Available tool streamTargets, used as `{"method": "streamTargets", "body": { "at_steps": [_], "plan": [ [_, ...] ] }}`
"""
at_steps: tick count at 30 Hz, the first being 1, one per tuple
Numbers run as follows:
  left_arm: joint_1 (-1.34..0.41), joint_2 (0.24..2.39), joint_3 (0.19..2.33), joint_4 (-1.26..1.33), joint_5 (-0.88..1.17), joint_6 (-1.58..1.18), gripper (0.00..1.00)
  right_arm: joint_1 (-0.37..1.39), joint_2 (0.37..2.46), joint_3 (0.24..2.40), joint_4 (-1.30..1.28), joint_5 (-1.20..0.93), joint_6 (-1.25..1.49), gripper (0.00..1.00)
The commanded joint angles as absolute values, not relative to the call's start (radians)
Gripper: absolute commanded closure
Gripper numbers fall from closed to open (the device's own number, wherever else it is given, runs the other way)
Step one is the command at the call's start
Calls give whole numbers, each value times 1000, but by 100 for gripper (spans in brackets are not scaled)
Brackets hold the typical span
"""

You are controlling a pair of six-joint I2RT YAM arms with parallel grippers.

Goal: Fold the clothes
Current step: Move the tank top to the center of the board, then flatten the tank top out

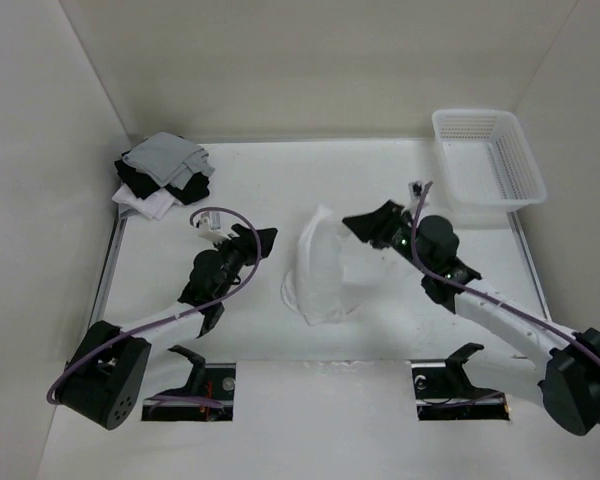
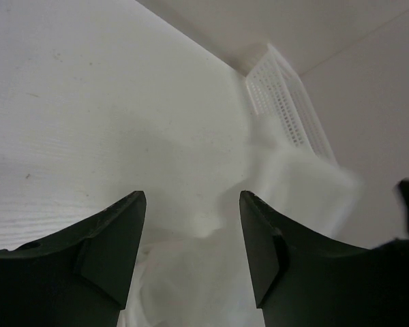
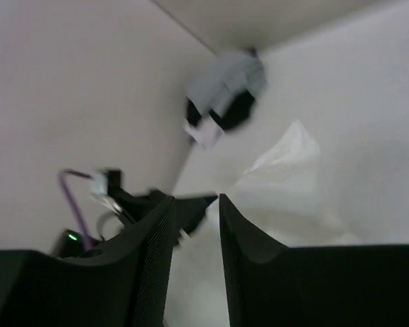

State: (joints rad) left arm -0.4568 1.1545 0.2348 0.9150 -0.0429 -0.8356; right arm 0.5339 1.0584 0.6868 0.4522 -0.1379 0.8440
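Garment (image 1: 320, 265) lay bunched at the middle of the table (image 1: 250, 185), one edge peaked up, between the grippers. Left gripper (image 1: 268, 240) just beside it, jaws half open, empty. Right gripper (image 1: 352, 220) near the peak, jaws narrowly parted, nothing held. Judged: mid-fold, cloth uneven. Next move would need an edge pinch and a flat lay-over.

The clothes (image 1: 318, 265) are plain white, barely set off from the white tabletop (image 1: 230, 330). The basket (image 1: 488, 155) is white too, its walls patterned with a fine grid of holes. The stack of garments (image 1: 163, 172) shows grey on top, black beneath and white at its lower edge. The left tool (image 2: 191, 204) and right tool (image 3: 196, 204) are matt black. The left arm (image 1: 160, 320) and right arm (image 1: 500, 315) are white with black joints; their cables (image 1: 218, 211) are purple.
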Motion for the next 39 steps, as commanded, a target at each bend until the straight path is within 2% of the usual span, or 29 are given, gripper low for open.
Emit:
{"method": "streamTargets", "body": {
  "at_steps": [1, 4, 7, 9, 10, 11, 12, 14, 15, 18, 22, 28, 39],
  "plan": [
    [-438, 1098, 235, 839, -61, -842, 43, 571, 1011, 507, 379, -94, 851, 47],
    [-516, 1084, 300, 747, -121, -755, 43, 571, 922, 439, 272, -13, 842, 47],
    [-577, 1181, 389, 649, -228, -701, 44, 558, 974, 454, 148, 99, 810, 72],
    [-590, 1260, 448, 609, -242, -698, 44, 564, 1052, 483, 140, 126, 799, 81],
    [-594, 1308, 481, 594, -247, -696, 44, 567, 1116, 511, 150, 136, 792, 82],
    [-593, 1343, 506, 575, -253, -696, 44, 577, 1193, 543, 170, 138, 784, 80],
    [-578, 1385, 531, 560, -273, -706, 44, 593, 1291, 583, 210, 135, 775, 73],
    [-553, 1416, 545, 554, -311, -715, 44, 597, 1369, 626, 247, 140, 770, 60],
    [-518, 1475, 576, 554, -337, -732, 42, 608, 1485, 694, 306, 143, 744, 48],
    [-492, 1563, 641, 543, -307, -735, 43, 599, 1603, 768, 342, 155, 744, 47],
    [-516, 1684, 773, 464, -301, -678, 63, 597, 1677, 795, 391, 178, 753, 54],
    [-608, 1759, 889, 368, -452, -543, 78, 594, 1649, 720, 475, 199, 761, 54],
    [-599, 1921, 1068, 241, -497, -514, 75, 579, 1631, 629, 581, 153, 787, 54]
  ]
}}
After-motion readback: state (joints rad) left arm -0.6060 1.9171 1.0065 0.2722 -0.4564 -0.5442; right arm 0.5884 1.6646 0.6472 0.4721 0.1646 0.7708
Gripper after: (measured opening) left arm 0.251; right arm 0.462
